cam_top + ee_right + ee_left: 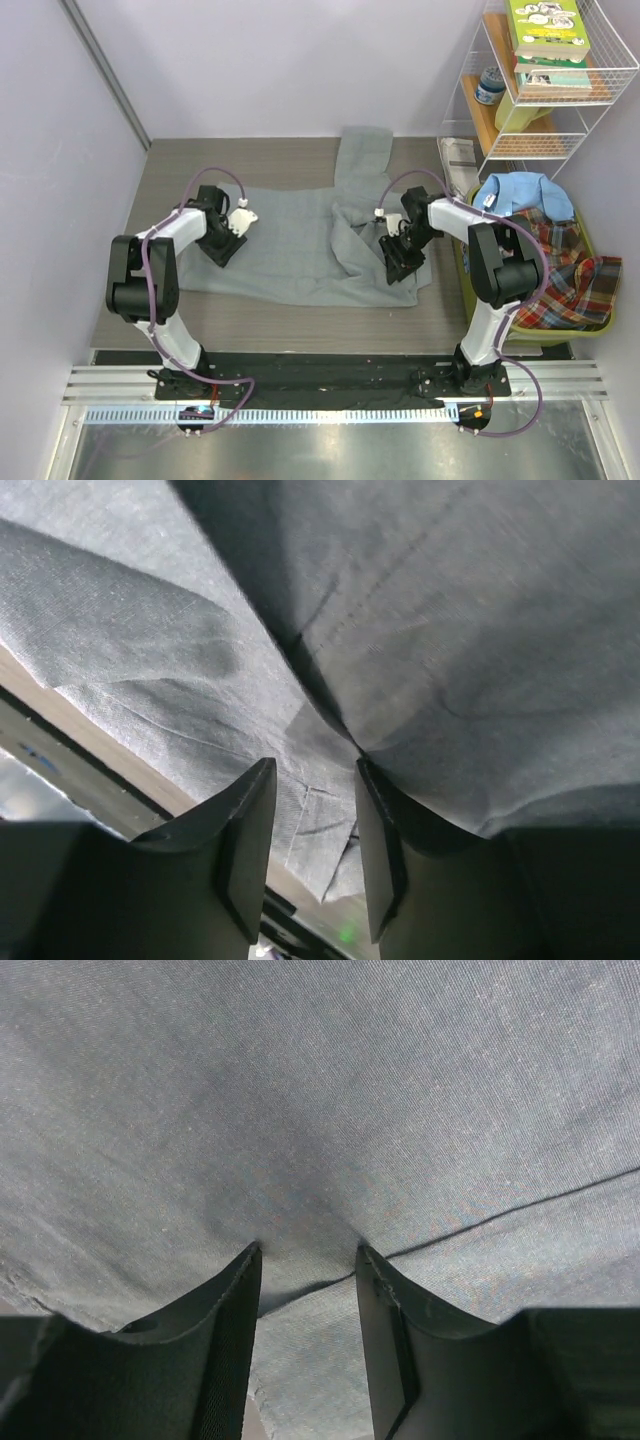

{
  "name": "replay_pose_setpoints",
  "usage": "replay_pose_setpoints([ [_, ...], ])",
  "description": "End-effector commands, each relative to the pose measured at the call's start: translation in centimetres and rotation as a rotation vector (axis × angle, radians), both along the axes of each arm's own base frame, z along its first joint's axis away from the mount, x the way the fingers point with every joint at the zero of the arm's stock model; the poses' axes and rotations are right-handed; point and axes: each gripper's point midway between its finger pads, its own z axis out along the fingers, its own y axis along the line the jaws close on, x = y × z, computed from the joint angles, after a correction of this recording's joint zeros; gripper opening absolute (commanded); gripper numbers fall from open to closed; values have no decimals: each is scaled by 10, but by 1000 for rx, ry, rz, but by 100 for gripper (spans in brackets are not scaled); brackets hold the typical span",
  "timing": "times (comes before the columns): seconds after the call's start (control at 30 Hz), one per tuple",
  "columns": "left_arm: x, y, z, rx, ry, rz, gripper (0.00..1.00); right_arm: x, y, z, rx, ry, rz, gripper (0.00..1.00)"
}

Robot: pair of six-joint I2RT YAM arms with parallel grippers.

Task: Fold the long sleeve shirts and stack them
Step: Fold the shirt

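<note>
A plain grey long sleeve shirt lies spread on the table, one sleeve reaching toward the back and a bunched fold near its right side. My left gripper is down on the shirt's left edge; in the left wrist view its jaws stand apart with the tips pressed into the grey cloth. My right gripper is down on the shirt's right part; in the right wrist view its jaws stand apart, with the edge of a fold of grey cloth at the right finger's tip. A light blue shirt and a red-green plaid shirt lie in the basket.
A green basket stands at the table's right edge beside my right arm. A white wire shelf with books stands at the back right. Papers lie by the shelf. The wall runs close on the left.
</note>
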Motion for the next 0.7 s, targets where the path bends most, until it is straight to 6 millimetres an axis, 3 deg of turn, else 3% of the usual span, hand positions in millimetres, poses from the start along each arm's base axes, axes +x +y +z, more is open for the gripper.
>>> replay_pose_setpoints([
  [0.0,-64,20,-19,74,177,6,43,-19,2,-7,9,51,-9,40],
  [0.13,-77,21,-4,69,151,-11,42,-27,5,13,41,47,28,38],
  [0.23,-75,5,14,-18,121,-26,50,-14,8,40,75,-15,61,41],
  [0.37,-48,-27,67,-199,-67,-41,69,43,33,102,181,-240,26,63],
  [0.43,-31,-40,89,-274,-173,-30,73,67,47,125,238,-298,-38,69],
  [0.47,-24,-42,100,-291,-227,-18,83,82,57,144,278,-347,-51,76],
  [0.5,-18,-44,117,-307,-297,-9,97,94,66,148,303,-366,-67,78],
  [0.53,-7,-46,133,-324,-375,-4,100,103,72,151,313,-375,-91,81],
  [0.57,-4,-48,143,-346,-404,22,100,114,80,162,332,-385,-143,85],
  [0.67,10,-46,186,-390,-550,112,100,139,104,157,311,-402,-203,90],
])
